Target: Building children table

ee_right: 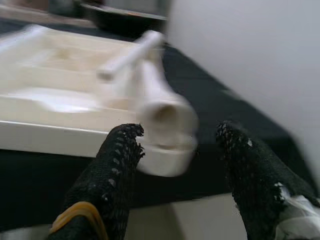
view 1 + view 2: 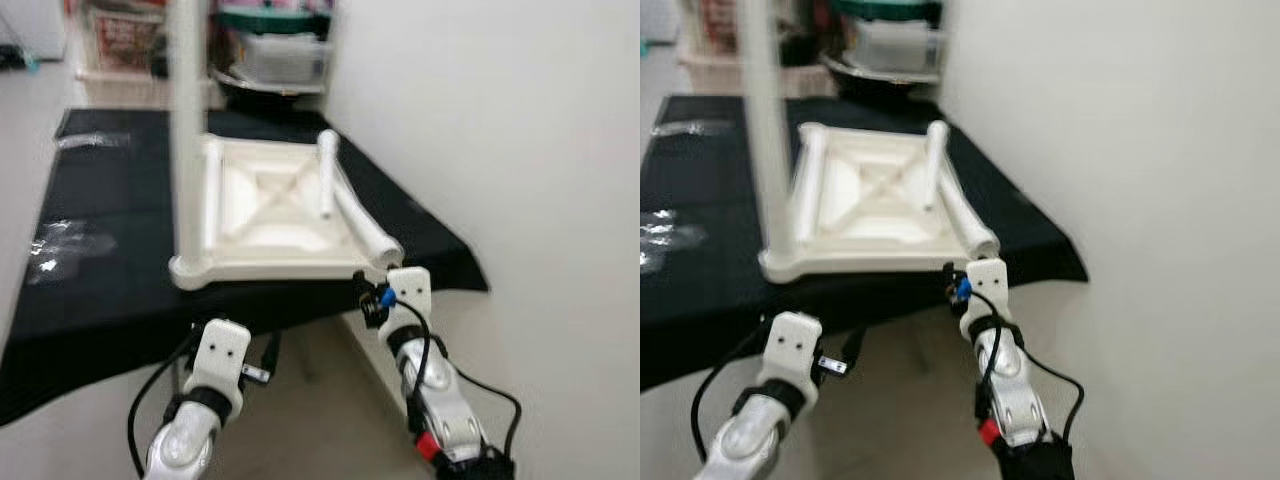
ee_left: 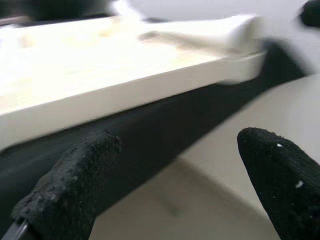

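Upturned white children table lies on black-covered tabletop. One leg stands fitted at near left corner; loose legs lie across underside, unfitted. Right hand released, near loose leg end; left hand released, below near edge.

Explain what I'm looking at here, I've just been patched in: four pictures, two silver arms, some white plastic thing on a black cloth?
The top two pictures come from the robot's head camera, looking down. The white thing is an upside-down children's table top on a black cloth, with one leg standing upright and loose legs lying on it. The other two pictures look along each claw's black fingers. The right claw is open, closing in on a lying leg's end. The left claw is open below the table's edge, holding nothing.
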Robot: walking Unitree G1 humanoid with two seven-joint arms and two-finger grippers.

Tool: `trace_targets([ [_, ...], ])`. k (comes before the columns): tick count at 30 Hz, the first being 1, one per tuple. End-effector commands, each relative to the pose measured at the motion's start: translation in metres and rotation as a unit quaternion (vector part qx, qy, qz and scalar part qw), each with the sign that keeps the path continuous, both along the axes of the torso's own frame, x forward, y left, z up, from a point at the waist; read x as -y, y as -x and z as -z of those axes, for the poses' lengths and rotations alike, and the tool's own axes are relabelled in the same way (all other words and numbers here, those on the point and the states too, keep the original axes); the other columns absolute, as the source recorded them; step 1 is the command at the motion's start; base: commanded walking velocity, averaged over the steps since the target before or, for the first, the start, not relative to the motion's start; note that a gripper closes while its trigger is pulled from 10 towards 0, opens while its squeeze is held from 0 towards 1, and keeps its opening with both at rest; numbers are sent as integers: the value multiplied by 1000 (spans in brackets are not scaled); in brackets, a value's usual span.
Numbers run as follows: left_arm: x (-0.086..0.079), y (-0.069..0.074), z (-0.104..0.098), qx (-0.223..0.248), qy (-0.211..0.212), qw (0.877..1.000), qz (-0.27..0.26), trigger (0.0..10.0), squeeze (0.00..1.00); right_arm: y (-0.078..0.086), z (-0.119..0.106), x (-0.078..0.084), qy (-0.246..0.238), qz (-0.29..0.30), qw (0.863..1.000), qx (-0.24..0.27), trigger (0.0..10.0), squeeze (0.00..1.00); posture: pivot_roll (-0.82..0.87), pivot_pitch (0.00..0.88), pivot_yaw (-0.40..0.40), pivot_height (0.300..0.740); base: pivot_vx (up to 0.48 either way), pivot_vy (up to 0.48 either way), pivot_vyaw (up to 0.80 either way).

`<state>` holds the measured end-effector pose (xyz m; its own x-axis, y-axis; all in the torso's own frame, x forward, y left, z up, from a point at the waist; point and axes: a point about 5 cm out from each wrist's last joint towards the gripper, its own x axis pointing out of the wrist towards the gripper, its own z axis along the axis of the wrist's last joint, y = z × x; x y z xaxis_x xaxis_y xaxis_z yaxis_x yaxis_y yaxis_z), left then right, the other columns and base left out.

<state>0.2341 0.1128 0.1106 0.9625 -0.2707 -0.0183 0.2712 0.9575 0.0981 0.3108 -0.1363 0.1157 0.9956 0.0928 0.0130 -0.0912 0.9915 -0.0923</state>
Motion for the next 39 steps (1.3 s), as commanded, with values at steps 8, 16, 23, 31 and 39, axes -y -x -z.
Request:
trace_targets([
  [8,1,1,1,-4,7,1000,3,10000,0,-17,-36,15,-18,24,998,55,10000,0,96,53,-147,740,134,0,0],
  [16,1,3,1,-5,7,1000,2,10000,0,-28,-55,17,0,-18,997,74,10000,0,99,54,-149,740,0,0,0],
  [23,0,5,2,-7,6,1000,4,10000,0,-25,-55,7,-3,-150,987,51,10000,0,97,47,-141,740,0,0,0],
  [31,1,7,2,-11,6,1000,9,10000,0,-24,-41,8,63,-202,977,14,10000,0,104,39,-138,740,0,0,0],
  [39,1,7,3,-13,8,1000,15,10000,0,-12,-31,7,108,-289,951,-29,10000,0,100,45,-135,740,0,0,0],
])
